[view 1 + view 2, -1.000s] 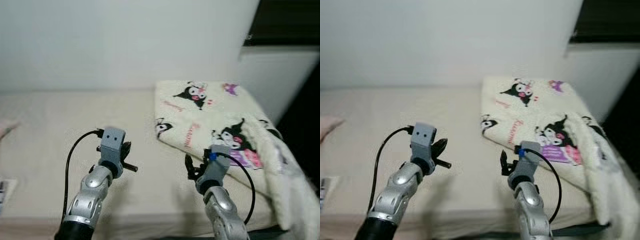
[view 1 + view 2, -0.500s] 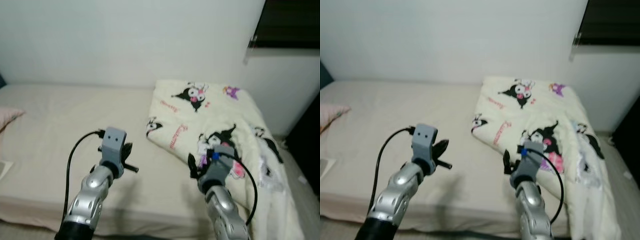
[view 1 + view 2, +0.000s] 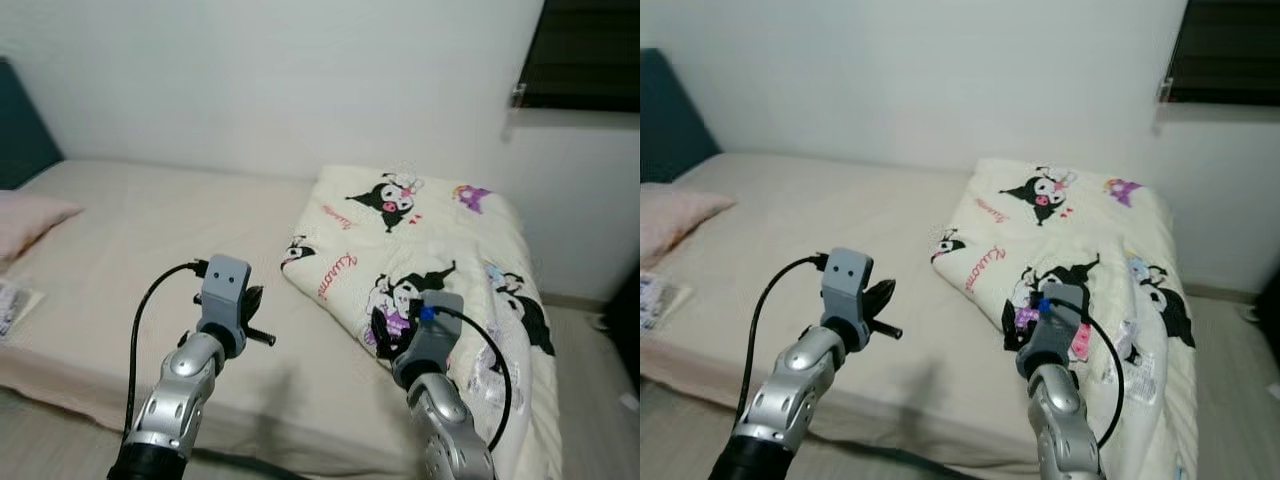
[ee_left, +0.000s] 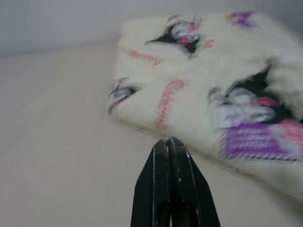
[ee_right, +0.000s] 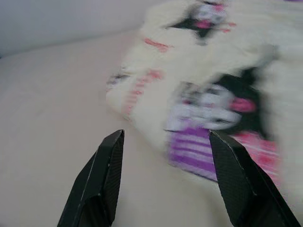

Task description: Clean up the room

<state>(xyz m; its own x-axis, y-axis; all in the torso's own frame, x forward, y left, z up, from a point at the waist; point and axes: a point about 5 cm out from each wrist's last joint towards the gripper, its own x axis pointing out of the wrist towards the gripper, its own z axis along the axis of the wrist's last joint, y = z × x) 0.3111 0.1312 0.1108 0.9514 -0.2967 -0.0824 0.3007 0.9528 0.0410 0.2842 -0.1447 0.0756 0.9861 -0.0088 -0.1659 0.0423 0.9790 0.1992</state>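
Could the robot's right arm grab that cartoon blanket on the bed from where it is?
Probably yes. The right gripper is open and aimed at the blanket, with nothing between them.

Room lighting showing even, soft, fairly bright; white wall (image 3: 270, 90) behind bed (image 3: 150, 240) looking flat, no glare. Faint shadows falling on bed beneath both arms. Window (image 3: 590, 50) above blanket (image 3: 420, 240) reading dark. Head views staying reasonably sharp. Both wrist views smearing: blanket print blurring, black fingers (image 5: 106, 175) staying crisper than bedding behind.
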